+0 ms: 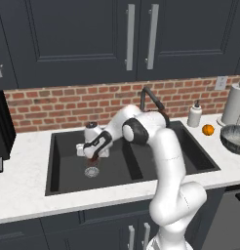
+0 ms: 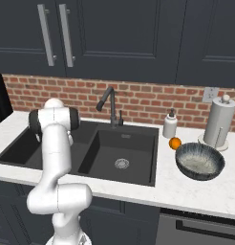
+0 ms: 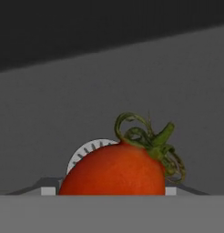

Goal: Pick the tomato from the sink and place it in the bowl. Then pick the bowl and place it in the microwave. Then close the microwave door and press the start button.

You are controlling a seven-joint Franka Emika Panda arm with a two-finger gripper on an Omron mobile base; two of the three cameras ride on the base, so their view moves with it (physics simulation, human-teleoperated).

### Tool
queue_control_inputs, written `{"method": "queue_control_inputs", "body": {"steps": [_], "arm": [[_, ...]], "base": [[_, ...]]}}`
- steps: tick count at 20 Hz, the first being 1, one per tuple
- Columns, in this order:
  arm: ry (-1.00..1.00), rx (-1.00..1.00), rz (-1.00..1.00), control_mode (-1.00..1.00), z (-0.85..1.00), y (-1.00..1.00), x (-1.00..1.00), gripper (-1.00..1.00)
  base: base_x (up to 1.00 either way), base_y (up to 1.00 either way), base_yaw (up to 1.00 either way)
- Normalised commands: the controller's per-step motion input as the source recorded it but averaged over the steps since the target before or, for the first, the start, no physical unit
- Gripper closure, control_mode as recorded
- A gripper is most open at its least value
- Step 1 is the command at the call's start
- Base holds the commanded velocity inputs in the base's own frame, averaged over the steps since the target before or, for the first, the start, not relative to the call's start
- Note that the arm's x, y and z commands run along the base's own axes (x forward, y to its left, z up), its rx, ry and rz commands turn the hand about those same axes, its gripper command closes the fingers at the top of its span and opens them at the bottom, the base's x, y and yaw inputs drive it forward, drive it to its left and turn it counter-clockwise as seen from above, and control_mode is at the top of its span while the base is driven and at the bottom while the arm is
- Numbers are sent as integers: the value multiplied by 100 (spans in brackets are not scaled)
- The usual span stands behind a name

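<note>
One tomato [image 3: 114, 169] is located in the left basin of the sink [image 1: 63, 171], beside one silver drain [image 1: 91, 172]. It is pinched between the fingers of the gripper [image 1: 93, 157]. One bowl [image 2: 199, 161] and one orange [image 2: 175, 143] are positioned on the surface [image 2: 186, 189].

The tomato [image 3: 114, 170] is glossy red with a curly green stem tilted toward two o'clock in the hand view, and it sits in the left basin of the matte black sink [image 1: 58, 166], partly covering a round silver drain [image 3: 86, 152]. The bowl [image 2: 200, 161], deep and round with fine grey-and-white stripes and a pale inside, stands upright on the desk at three o'clock from the sink, just beside its right rim.
</note>
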Motion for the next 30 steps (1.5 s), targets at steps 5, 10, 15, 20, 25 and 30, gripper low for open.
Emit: {"method": "queue_control_inputs", "body": {"steps": [5,10,15,20,25,30], "arm": [[-12,-9,18,-100,100,-10,-90,100],[-8,-15,16,-100,100,-4,-86,100],[-2,-16,10,-100,100,-15,-64,100],[0,-9,4,-100,100,-38,-54,100],[5,-1,3,-100,91,-60,-67,100],[7,0,5,-100,46,-72,-82,100]], "base": [[0,0,0],[0,0,0],[0,0,0],[0,0,0],[0,0,0],[0,0,0]]}}
